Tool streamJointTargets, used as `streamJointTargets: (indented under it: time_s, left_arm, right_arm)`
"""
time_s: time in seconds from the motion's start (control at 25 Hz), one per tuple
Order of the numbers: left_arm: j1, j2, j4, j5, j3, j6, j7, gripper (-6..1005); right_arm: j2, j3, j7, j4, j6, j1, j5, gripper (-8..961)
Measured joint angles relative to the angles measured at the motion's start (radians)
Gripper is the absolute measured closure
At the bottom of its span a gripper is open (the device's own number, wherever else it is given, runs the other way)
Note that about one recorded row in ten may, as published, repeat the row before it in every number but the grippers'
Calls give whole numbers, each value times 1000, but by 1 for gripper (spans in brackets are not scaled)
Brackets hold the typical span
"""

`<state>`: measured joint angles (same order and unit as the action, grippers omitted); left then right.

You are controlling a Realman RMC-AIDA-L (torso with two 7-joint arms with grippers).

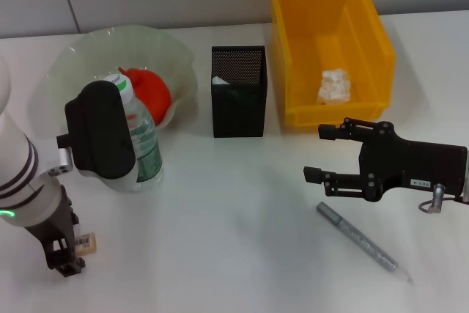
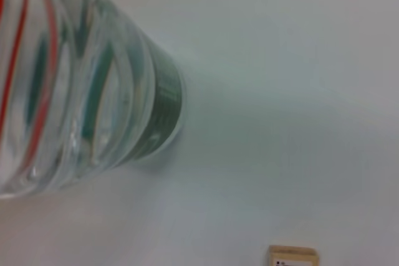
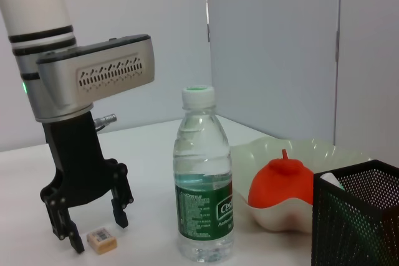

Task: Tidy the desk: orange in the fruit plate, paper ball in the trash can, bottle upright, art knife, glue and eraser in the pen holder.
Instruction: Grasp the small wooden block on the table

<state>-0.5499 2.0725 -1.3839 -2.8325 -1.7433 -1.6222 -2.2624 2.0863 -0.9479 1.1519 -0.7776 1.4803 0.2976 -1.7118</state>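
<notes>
your left arm comes in from the near left edge of the table, its white forearm angled toward the middle and its wrist bent so the left gripper [image 3: 93,222] points straight down at the tabletop; in the right wrist view its fingers [image 3: 120,207] stand apart, holding nothing, with the tips close above the surface. the eraser [image 3: 101,240] lies on the table between those fingertips, a small tan block with a label, and it does not look clamped. just beside that gripper, on the side toward the fruit plate, the bottle [image 1: 143,141] stands upright with its green and white cap on top, free of the fingers; the black wrist housing hides part of it in the head view, and the left wrist view shows the ribbed clear body very close. behind the bottle the pale fruit plate [image 1: 179,60] holds the orange [image 1: 150,89]. the black mesh pen holder [image 1: 238,100] stands near the middle of the table with something white showing inside. the yellow trash can [image 1: 366,27] sits to the right of it with the paper ball [image 1: 334,86] on its floor. your right arm reaches in level from the right edge, and the right gripper [image 1: 322,152] points toward the table's middle with its two fingers spread wide and empty. the art knife [image 1: 363,242], a slim grey stick, lies flat on the table just nearer than that gripper, not touched by it.
</notes>
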Motion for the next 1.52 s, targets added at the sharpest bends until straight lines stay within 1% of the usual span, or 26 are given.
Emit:
streamJointTargets:
  time_s: [0.56, 0.64, 1.0, 1.08, 1.52]
  left_arm:
    - [-10, 1, 1, -5, -1, -3, -1, 340]
    - [-12, 1, 3, -5, -1, -3, -1, 487]
    - [-25, 1, 24, -5, -1, -5, -3, 488]
    - [-40, 1, 50, -5, -1, -4, -11, 488]
    - [-52, 1, 52, -5, -1, -12, -15, 490]
  right_arm:
    - [0, 0, 0, 0, 0, -3, 0, 191]
    - [0, 0, 0, 0, 0, -3, 0, 191]
    - [0, 0, 0, -1, 0, -3, 0, 191]
    - [0, 0, 0, -1, 0, -2, 0, 191]
    - [-1, 6, 0, -2, 0, 2, 0, 191]
